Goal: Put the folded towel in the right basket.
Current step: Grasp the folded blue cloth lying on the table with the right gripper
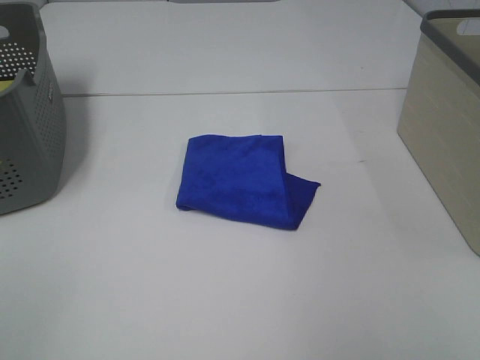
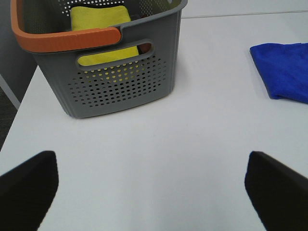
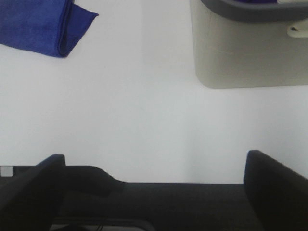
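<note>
The folded towel (image 1: 241, 178), royal blue and roughly square, lies flat on the white table near the middle. It also shows in the left wrist view (image 2: 284, 70) and the right wrist view (image 3: 41, 25). The right basket (image 1: 446, 124), beige with a dark grey rim, stands at the table's right edge, and shows in the right wrist view (image 3: 248, 45). Neither gripper shows in the exterior view. My left gripper (image 2: 151, 192) is open and empty, well short of the towel. My right gripper (image 3: 154, 192) is open and empty near the table's front edge, apart from towel and basket.
A grey perforated basket (image 1: 26, 112) with an orange handle (image 2: 65, 38) stands at the left, holding a yellow cloth (image 2: 101, 21). A seam line crosses the table (image 1: 225, 92) behind the towel. The table's front edge (image 3: 154, 185) lies just under the right gripper.
</note>
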Controlling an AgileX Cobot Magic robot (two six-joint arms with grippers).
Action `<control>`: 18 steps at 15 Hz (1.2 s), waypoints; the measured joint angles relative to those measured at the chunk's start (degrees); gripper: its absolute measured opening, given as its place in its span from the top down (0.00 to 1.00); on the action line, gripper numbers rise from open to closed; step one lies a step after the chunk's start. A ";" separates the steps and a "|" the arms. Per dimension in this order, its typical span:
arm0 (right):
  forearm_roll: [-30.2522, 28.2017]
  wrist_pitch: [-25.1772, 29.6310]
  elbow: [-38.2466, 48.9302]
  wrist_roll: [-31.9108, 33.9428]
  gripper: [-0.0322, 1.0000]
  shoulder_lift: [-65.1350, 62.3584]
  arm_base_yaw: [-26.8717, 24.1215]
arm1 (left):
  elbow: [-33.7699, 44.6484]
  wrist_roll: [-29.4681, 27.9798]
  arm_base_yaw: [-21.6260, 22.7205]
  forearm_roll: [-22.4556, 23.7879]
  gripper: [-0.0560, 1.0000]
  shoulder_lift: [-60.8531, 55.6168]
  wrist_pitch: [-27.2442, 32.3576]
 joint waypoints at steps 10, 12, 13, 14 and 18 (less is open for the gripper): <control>17.42 0.17 -45.49 -2.58 0.06 61.59 3.90 | 0.00 0.00 0.00 0.00 0.02 0.00 0.00; 21.20 -0.74 -45.55 -3.27 0.06 70.24 8.88 | 0.00 0.00 0.00 0.00 0.02 0.00 0.00; 24.41 -2.18 -45.55 -4.87 0.06 74.54 10.77 | 0.00 0.00 0.00 0.00 0.02 0.00 0.00; 27.90 -4.13 -45.61 -6.53 0.06 79.01 11.75 | 0.00 0.00 0.00 0.00 0.02 0.00 0.00; 30.31 -10.54 -48.82 -8.71 0.06 89.84 12.03 | 0.00 0.00 0.00 0.00 0.02 0.00 0.00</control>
